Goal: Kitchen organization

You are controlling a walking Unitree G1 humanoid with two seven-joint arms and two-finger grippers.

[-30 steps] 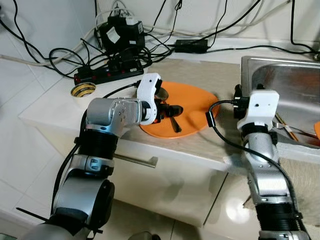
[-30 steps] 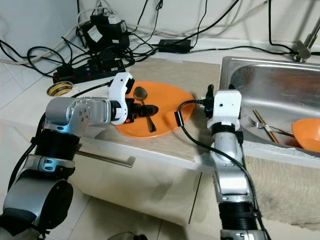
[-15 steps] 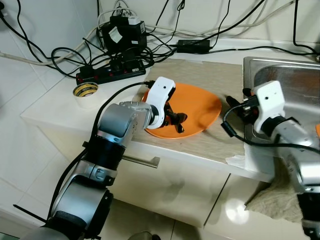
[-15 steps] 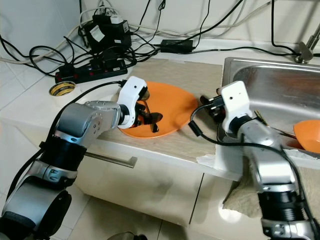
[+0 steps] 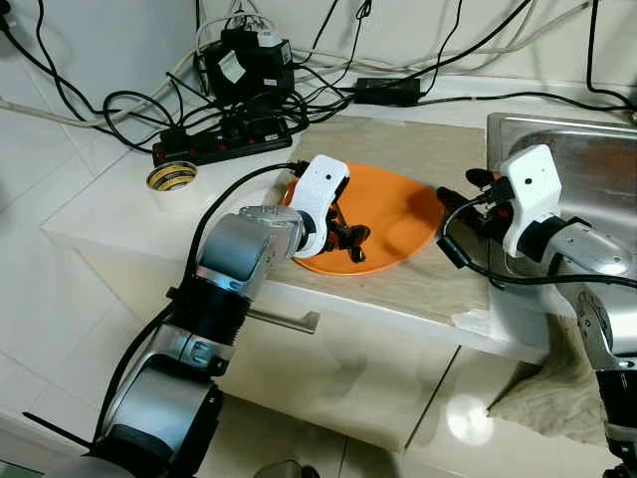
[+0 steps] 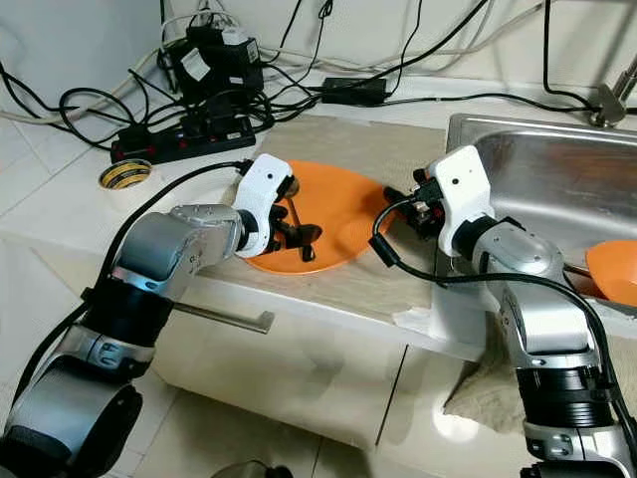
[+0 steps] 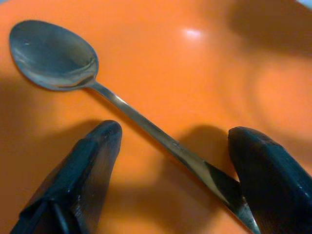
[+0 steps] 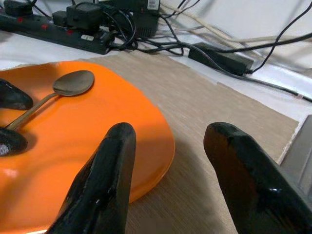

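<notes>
Left wrist view: left gripper [image 7: 173, 161] straddles, fingers apart, a spoon [image 7: 97, 87] lying on the orange plate [image 5: 403, 214]. Thin, stiff, slippery; grip mid-handle. Right gripper [image 8: 168, 165] hovers spread near the plate's rim.

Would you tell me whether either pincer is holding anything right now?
Nothing is held. The left pincer is open astride the spoon handle; the right pincer is open beside the orange plate.

The plate [image 5: 398, 214] is plain orange, the spoon [image 7: 53, 56] on it silver. It sits on a beige woven-look mat [image 6: 398, 149]. Far left, black cables [image 5: 149, 110] tangle on the white counter [image 5: 90, 214].
</notes>
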